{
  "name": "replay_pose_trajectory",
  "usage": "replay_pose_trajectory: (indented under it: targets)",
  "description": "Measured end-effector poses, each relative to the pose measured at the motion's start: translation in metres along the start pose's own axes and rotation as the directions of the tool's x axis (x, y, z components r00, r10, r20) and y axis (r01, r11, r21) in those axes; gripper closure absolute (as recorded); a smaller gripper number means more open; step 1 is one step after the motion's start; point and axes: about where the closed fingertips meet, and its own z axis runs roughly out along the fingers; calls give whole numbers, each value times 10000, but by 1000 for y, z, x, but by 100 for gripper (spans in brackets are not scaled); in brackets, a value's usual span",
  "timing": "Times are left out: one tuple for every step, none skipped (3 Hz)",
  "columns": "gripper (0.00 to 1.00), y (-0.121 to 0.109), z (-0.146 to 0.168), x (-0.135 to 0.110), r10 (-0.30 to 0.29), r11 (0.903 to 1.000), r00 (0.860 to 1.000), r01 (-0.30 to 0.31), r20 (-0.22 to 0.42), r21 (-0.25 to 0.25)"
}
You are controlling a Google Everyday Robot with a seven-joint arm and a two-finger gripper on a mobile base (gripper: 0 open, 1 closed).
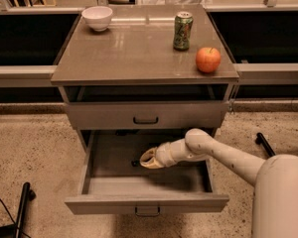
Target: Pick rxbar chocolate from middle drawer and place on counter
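Observation:
The middle drawer [147, 203] is pulled open at the bottom of the cabinet. My gripper [145, 159] reaches into it from the right, low over the drawer floor. It is shut on the rxbar chocolate [135, 163], a small dark wrapper whose end sticks out at the gripper's left tip. Most of the bar is hidden by the gripper. The counter [129, 48] is the glossy grey-brown top above.
On the counter stand a white bowl [97, 18] at the back left, a green can [183, 30] and a red apple [208, 59] at the right. The upper drawer [145, 114] is closed. A dark pole [21, 207] lies on the floor, lower left.

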Motion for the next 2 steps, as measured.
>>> replay_pose_trajectory:
  targets:
    - [100, 0, -8, -8, -99, 9997, 9999, 98, 72, 205]
    - [100, -1, -29, -32, -388, 9969, 9992, 388, -12, 681]
